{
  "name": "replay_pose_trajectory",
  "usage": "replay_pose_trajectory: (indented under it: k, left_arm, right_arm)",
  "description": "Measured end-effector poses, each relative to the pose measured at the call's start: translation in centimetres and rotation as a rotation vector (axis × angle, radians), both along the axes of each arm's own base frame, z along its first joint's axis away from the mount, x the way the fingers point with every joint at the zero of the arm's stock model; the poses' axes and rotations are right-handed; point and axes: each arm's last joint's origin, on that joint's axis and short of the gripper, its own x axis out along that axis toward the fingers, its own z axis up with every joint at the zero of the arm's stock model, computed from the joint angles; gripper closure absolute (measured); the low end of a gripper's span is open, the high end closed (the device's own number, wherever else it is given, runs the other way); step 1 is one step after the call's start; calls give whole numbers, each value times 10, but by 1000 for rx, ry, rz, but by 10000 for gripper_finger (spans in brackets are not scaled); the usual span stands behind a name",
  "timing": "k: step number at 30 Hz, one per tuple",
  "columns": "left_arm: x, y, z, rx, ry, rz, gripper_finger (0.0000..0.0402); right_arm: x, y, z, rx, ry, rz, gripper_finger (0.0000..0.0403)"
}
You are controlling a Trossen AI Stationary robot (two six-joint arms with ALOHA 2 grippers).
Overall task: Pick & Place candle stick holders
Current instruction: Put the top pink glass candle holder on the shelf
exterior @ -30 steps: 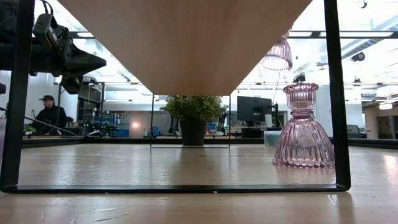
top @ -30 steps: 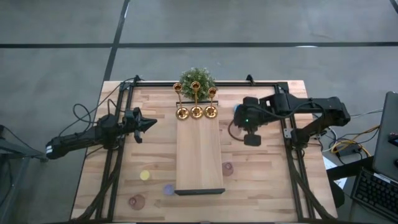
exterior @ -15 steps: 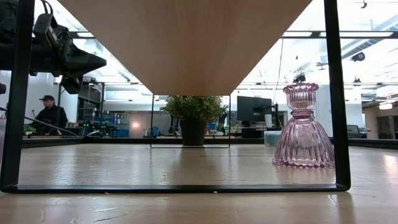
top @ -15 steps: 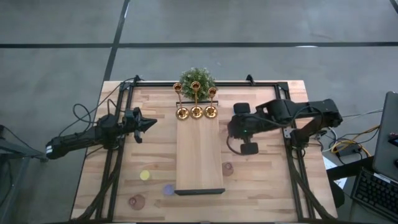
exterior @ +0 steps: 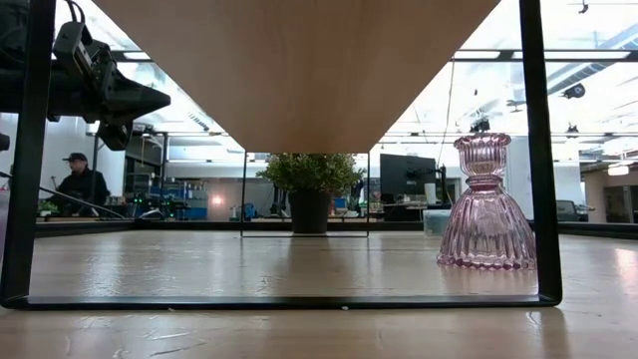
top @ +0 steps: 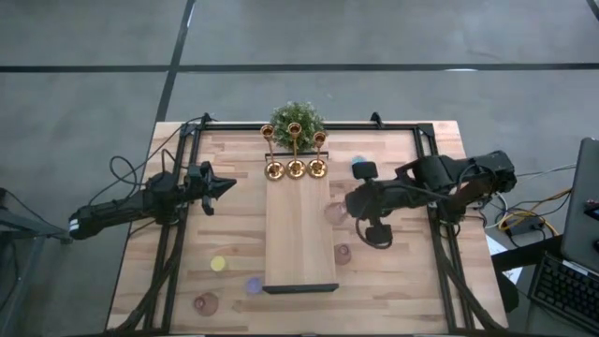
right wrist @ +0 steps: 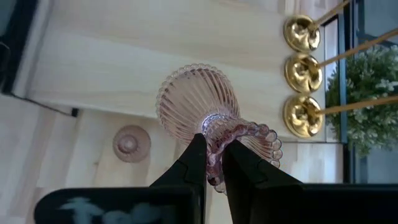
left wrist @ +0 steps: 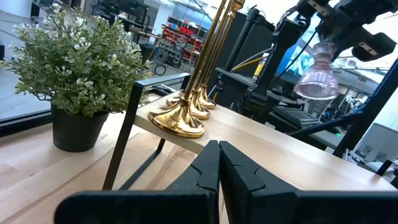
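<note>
My right gripper (top: 343, 212) is shut on a pinkish ribbed glass holder (right wrist: 199, 106) over the right edge of the raised wooden shelf (top: 299, 239); the holder also shows in the left wrist view (left wrist: 317, 65). Three gold holders (top: 296, 168) stand by their round bases on the shelf's far end. A second pink holder (exterior: 486, 204) stands on the table right of the shelf, and a third (top: 206, 302) at the near left. Yellow (top: 218, 264), purple (top: 253, 285) and blue (top: 358, 162) ones rest on the table. My left gripper (top: 226, 187) is shut and empty, left of the shelf. My right gripper pinches the wall of the holder's beaded top cup between its two fingers (right wrist: 194, 163). The fingers come slanting from above and the table's right side. The holder hangs base down, a little tilted, clear of the shelf.
A bushy green plant (top: 295, 120) in a dark pot stands behind the gold holders at the far edge. Black frame rails (top: 173, 253) run along both sides of the table. A person (exterior: 80, 184) sits in the room beyond.
My right gripper has carried the pink holder from near the blue holder toward the table's near edge and a little left, up to the shelf's right edge. It has stayed shut on the holder. The holder has left the low view.
</note>
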Motion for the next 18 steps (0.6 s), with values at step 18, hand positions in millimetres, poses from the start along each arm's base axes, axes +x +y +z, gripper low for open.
replay_pose_trajectory:
  k: [18]
  left_arm:
    - [0, 0, 0, 0, -1, 0, 392]
  right_arm:
    - [73, 38, -32, -41, 23, -97, 381]
